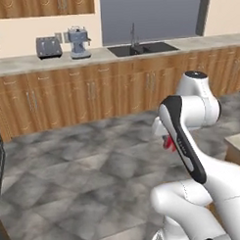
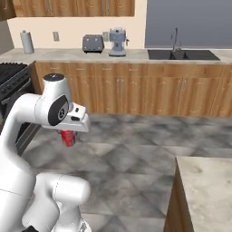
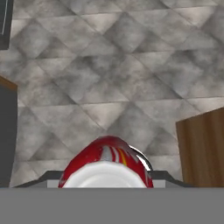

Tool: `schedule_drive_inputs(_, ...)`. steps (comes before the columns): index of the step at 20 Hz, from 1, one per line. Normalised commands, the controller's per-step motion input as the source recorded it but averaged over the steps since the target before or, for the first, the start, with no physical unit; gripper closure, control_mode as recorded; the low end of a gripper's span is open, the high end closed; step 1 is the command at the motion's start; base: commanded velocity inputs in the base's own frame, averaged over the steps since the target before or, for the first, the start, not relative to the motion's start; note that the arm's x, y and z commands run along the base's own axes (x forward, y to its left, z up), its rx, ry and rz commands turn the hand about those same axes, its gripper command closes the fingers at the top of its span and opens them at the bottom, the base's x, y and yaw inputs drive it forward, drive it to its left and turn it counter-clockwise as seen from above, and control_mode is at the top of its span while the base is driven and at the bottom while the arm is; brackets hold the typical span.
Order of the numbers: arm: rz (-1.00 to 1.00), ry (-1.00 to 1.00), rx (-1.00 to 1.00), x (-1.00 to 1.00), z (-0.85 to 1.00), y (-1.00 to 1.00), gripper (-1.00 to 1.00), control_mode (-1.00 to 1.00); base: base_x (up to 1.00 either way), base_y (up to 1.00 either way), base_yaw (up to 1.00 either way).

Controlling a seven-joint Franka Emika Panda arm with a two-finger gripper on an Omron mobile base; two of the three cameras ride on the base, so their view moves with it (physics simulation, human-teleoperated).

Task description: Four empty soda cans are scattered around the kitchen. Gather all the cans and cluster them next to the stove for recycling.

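A white robot arm carries one red soda can [image 2: 68,137] across the kitchen, the hand [image 2: 69,134] clamped shut on it and pointing down over the grey tiled floor [image 2: 136,145]. In the right base view the can hangs upright beneath the hand, long axis running with the fingers toward the floor; in the hand view it sits at 6 o'clock, pressed close against the camera. The move that follows turns on the stove [image 2: 11,74], which lies at about 10 o'clock from the hand in the right base view, near but apart, its black grates level with the far table [image 2: 90,56]. That table carries one toaster [image 2: 93,43], one coffee machine [image 2: 117,41], one paper towel roll [image 2: 27,41] and one sink [image 2: 181,54]. Cans counted: one, gripped. By that count, none appear left to gather.
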Motion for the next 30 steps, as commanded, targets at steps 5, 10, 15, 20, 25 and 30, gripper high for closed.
schedule_drive_inputs(5, 0.0, 0.0, 0.0, 0.0, 0.0, 0.0, 1.0, 1.0, 1.0, 0.0, 0.25)
schedule_drive_inputs(10, 0.0, 0.0, 0.0, 0.0, 0.0, 0.0, 1.0, 1.0, 1.0, 0.01, 0.28)
schedule_drive_inputs(15, 0.0, 0.0, 0.0, 0.0, 0.0, 0.0, 1.0, 1.0, 1.0, 0.0, 0.36)
schedule_drive_inputs(20, 0.0, 0.0, 0.0, 0.0, 0.0, 0.0, 1.0, 1.0, 1.0, 0.0, 0.42)
schedule_drive_inputs(25, 0.0, 0.0, 0.0, 0.0, 0.0, 0.0, 1.0, 1.0, 1.0, 0.0, 0.46)
schedule_drive_inputs(30, 0.0, 0.0, 0.0, 0.0, 0.0, 0.0, 1.0, 1.0, 1.0, 0.0, 0.49)
